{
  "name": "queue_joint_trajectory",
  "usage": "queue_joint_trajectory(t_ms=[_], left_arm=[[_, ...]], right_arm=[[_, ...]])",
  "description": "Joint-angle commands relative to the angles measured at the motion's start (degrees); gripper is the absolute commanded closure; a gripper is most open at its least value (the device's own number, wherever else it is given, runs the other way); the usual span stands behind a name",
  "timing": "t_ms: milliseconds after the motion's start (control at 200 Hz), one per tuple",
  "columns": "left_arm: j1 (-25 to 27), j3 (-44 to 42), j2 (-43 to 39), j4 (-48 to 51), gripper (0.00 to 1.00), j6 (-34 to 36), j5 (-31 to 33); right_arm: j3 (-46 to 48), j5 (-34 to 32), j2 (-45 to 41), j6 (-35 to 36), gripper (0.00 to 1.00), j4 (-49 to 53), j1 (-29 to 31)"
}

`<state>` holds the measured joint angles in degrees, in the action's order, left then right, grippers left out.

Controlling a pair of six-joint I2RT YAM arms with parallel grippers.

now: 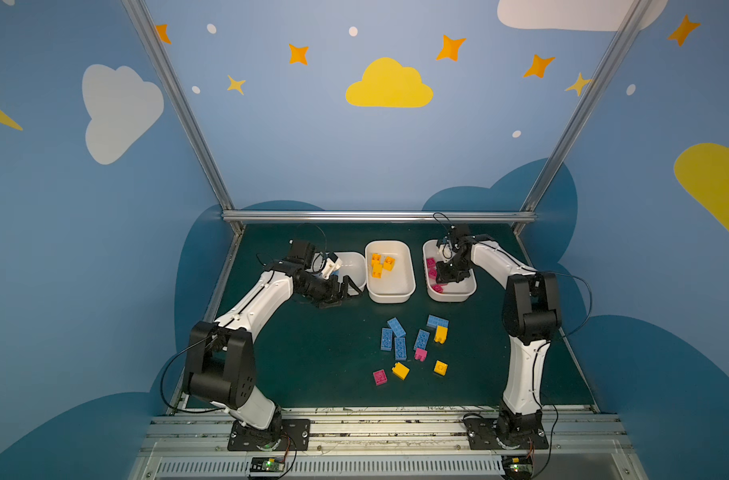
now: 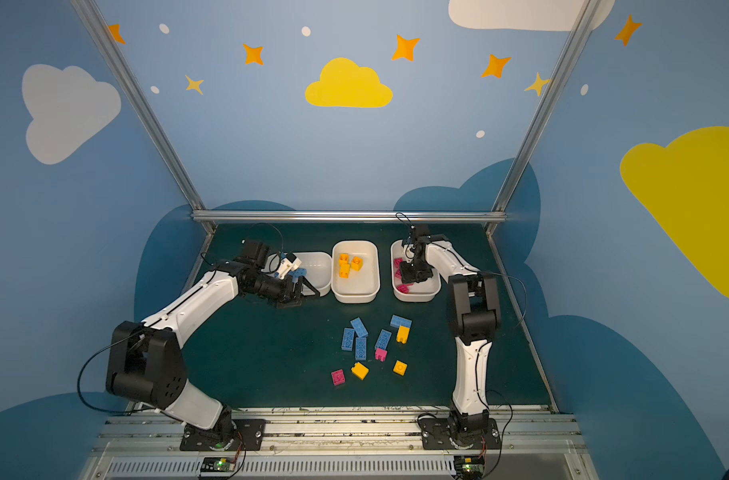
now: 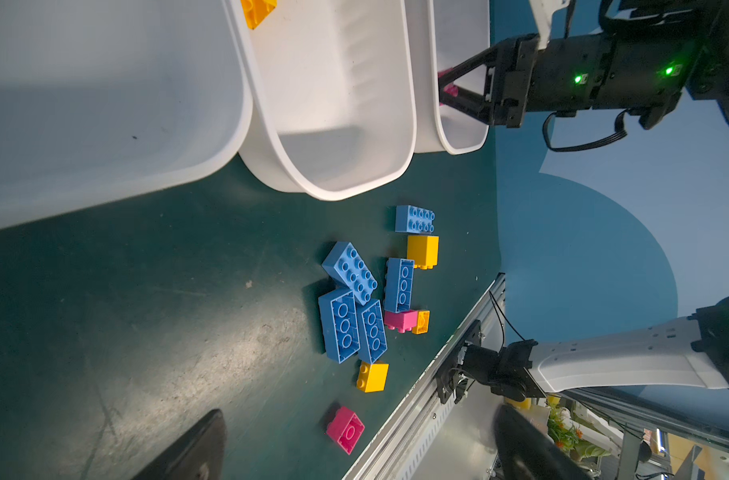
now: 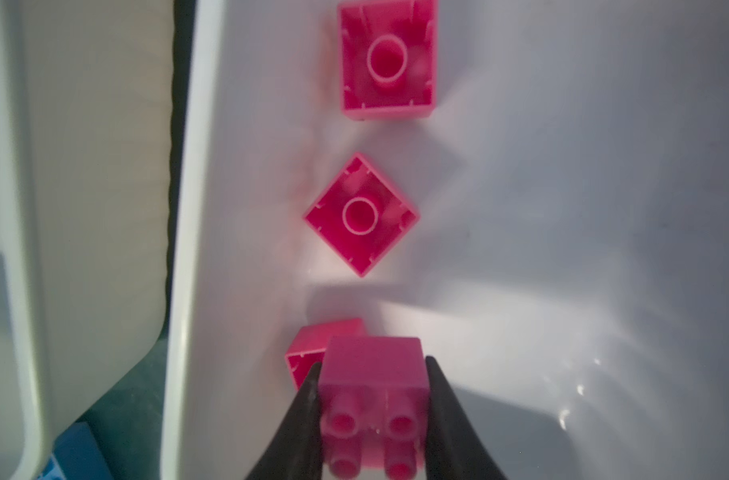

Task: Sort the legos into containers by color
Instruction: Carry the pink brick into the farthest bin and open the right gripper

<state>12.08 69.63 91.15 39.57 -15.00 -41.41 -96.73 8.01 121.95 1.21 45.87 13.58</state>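
Your right pincer (image 4: 373, 368) is clamped on a pink brick (image 4: 371, 411), low over the right tray (image 4: 562, 208), where other pink bricks (image 4: 360, 216) lie. Part the jaws slowly, then lift straight up. Left pincer (image 1: 346, 296) gapes empty by the near edge of the left tray (image 1: 356, 266).

Both top views are looking down from high over the near edge, sharing the whole worktop (image 1: 313, 374). The left wrist camera is facing across loose legos (image 3: 346, 328); the right is peering closely into one container (image 4: 562, 208)
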Motion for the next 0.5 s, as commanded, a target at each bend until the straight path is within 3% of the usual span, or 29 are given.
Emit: queue_joint_trajectory(t_ms=[0, 235, 496], left_arm=[[0.1, 1.9, 0.6, 1.3, 0.01, 0.8, 0.1], [0.1, 1.8, 0.5, 2.0, 0.01, 1.4, 0.4], [0.1, 1.7, 0.3, 2.4, 0.01, 2.1, 0.6]], right_arm=[[-2.6, 4.0, 1.3, -2.5, 0.69, 0.5, -0.3], [-2.1, 7.0, -1.4, -3.0, 0.51, 0.7, -1.3], [4.6, 11.8, -14.0, -2.8, 0.48, 2.2, -1.4]])
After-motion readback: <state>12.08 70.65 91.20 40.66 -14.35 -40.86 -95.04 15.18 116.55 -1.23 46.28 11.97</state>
